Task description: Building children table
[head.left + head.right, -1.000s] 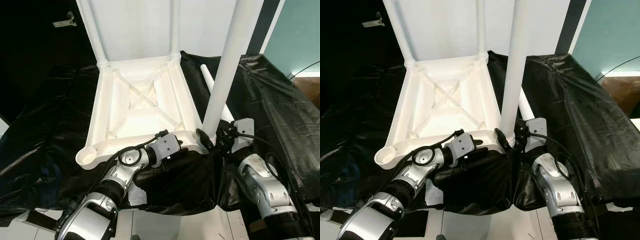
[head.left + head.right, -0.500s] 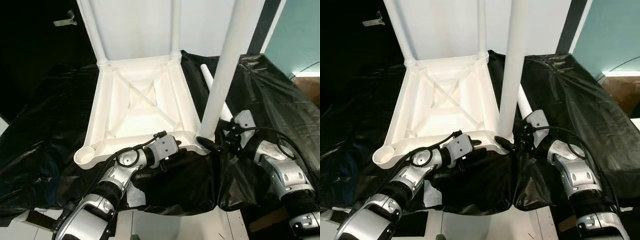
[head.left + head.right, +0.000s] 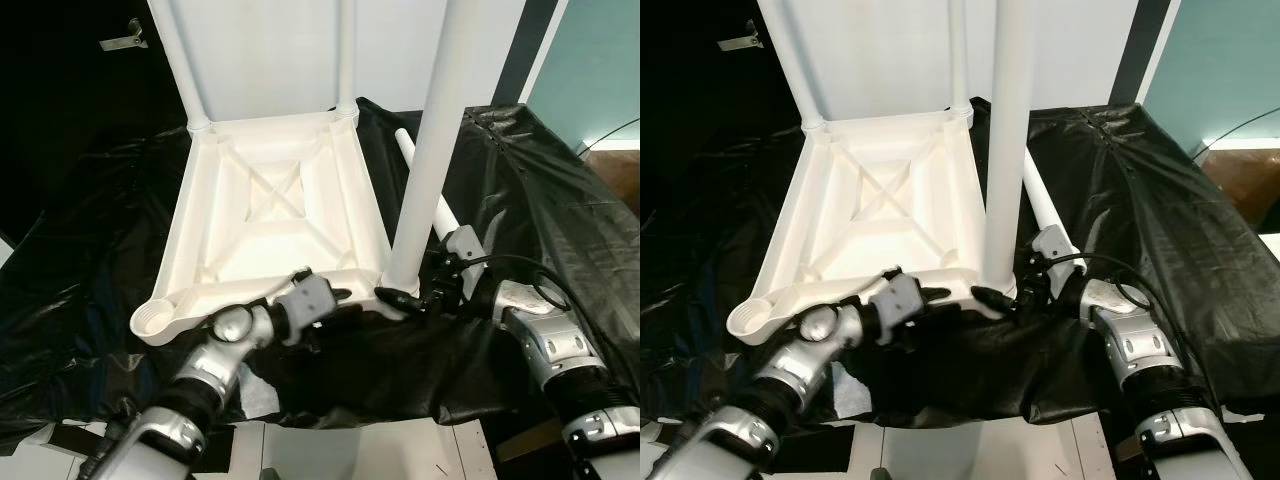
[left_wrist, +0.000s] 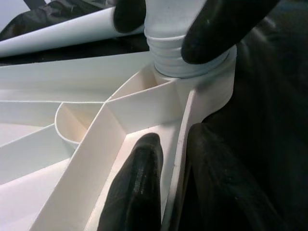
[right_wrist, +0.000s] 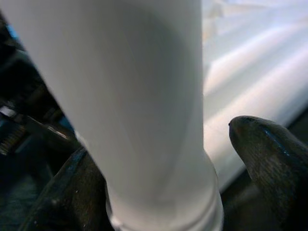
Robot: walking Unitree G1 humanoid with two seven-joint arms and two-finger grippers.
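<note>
The white table top [image 3: 270, 200] lies upside down on black sheeting, with two legs standing in its far corners. A third white leg [image 3: 425, 150] stands in the near right corner socket. My right gripper [image 3: 400, 298] is open around this leg's base [image 5: 134, 96], one finger [image 5: 269, 154] on each side. My left gripper [image 3: 335, 298] is shut on the table top's near rim [image 4: 180, 144] just beside that corner, one finger [image 4: 137, 187] inside the rim and the other outside. The near left corner socket [image 3: 155, 322] holds no leg.
A loose white leg [image 3: 447, 215] lies on the black sheeting [image 3: 540, 200] behind the right corner, partly hidden by the standing leg. The sheeting drapes over the work surface's front edge. White floor tiles [image 3: 330, 450] show below.
The leg in the near right corner stands more upright than before. My right forearm has swung out to the right around the leg's base. My left arm has shifted a little, still gripping the rim.
</note>
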